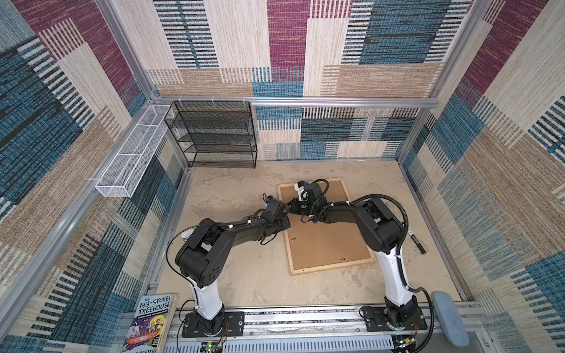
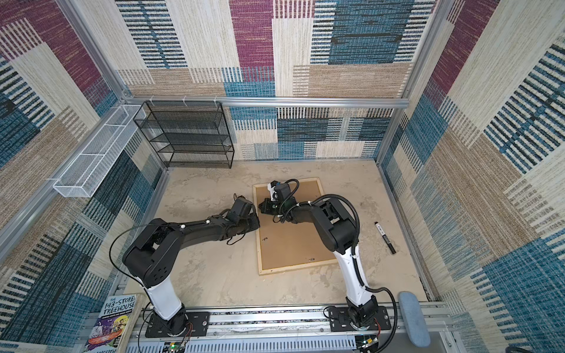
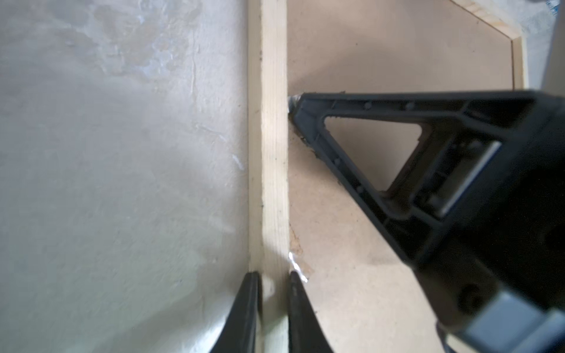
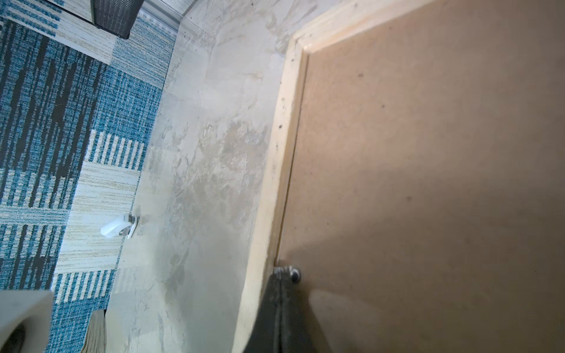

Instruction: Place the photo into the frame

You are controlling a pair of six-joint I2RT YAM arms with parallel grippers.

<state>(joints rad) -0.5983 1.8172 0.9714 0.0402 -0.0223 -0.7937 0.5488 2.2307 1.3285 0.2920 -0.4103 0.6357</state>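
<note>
On the tabletop (image 1: 229,198) the frame (image 1: 333,266) lies back-up, brown backing board (image 1: 327,241) inside and the photo out of sight; left gripper (image 3: 272,278) pinches its side strip while right gripper (image 3: 297,105), pressed together, pokes the board's edge, where a slip might gouge the board or shove the frame.

The frame (image 1: 333,266) lies flat mid-table (image 1: 238,259), with the backing board (image 1: 330,241) inside it. A marker (image 1: 416,243) lies to its right, and a mesh shelf (image 1: 220,137) stands behind at the back left.
</note>
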